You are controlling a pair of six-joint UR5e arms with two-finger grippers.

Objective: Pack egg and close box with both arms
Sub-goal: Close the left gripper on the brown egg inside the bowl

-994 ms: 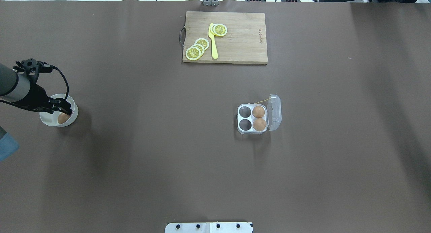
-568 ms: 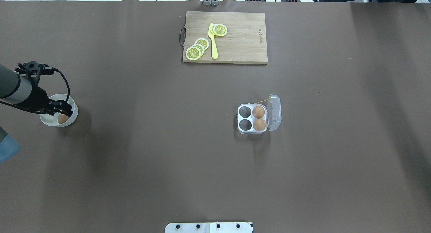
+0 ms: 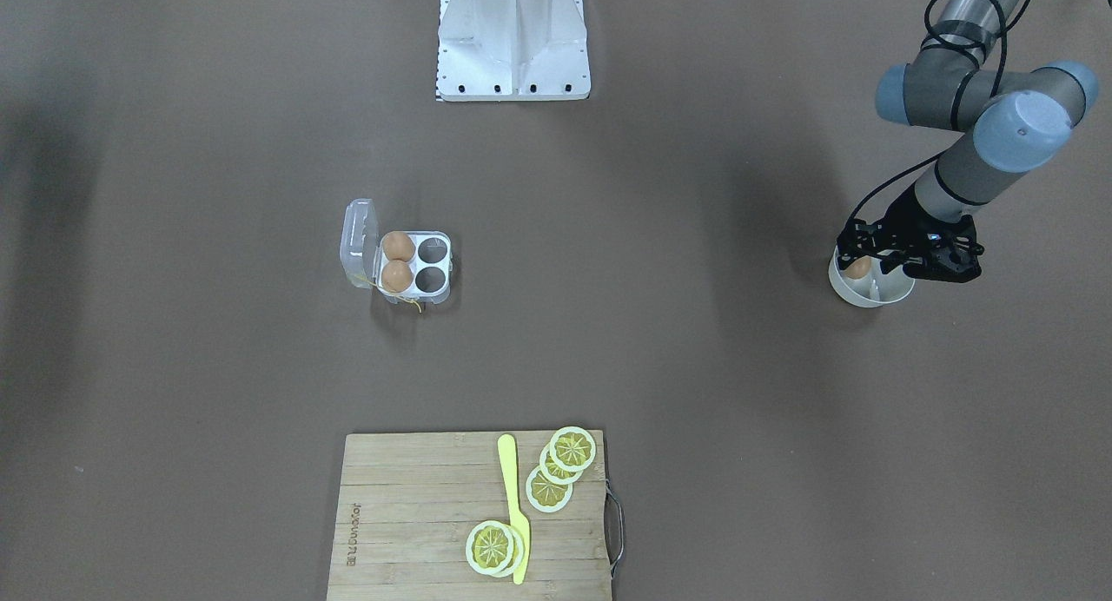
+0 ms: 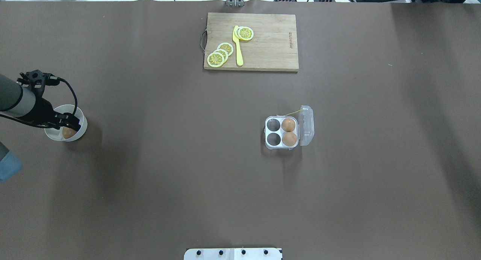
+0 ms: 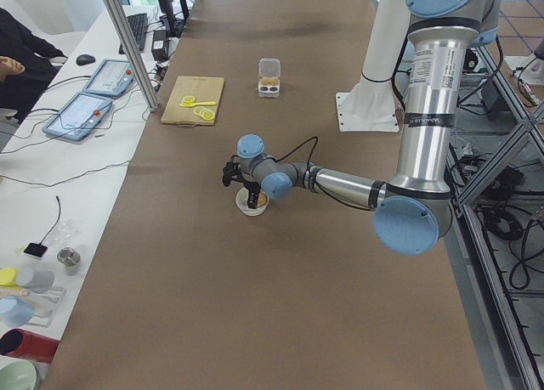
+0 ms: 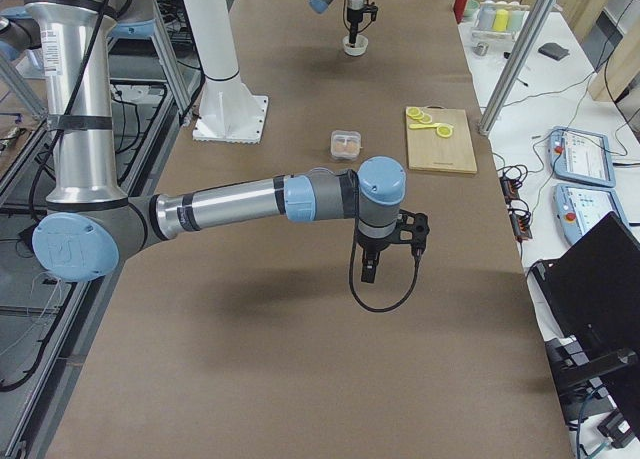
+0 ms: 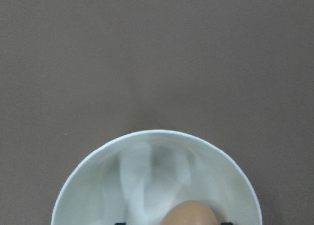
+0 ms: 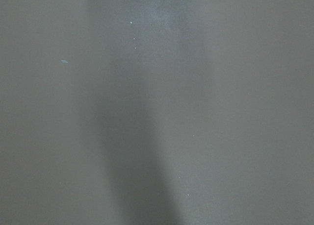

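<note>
Black left gripper (image 4: 70, 124) low in white bowl (image 7: 147, 171), jaws spread astride brown egg (image 7: 189, 214).

The egg (image 4: 68, 132), smooth and light brown, lies in a white bowl (image 4: 54, 136) at the left edge of the desk (image 4: 188, 185). The left arm (image 4: 17, 101) reaches over the bowl, its black fingers (image 4: 73, 121) on either side of the egg, with a gap showing on one side. The box (image 4: 267, 132), clear plastic with pale grey cells, sits right of centre. Its lid (image 4: 306, 125) stands open on the right. Two matching eggs (image 4: 288, 124) fill the right-hand cells. The right arm (image 6: 240, 203) hangs over bare desk, its fingers (image 6: 368, 269) pointing down.
</note>
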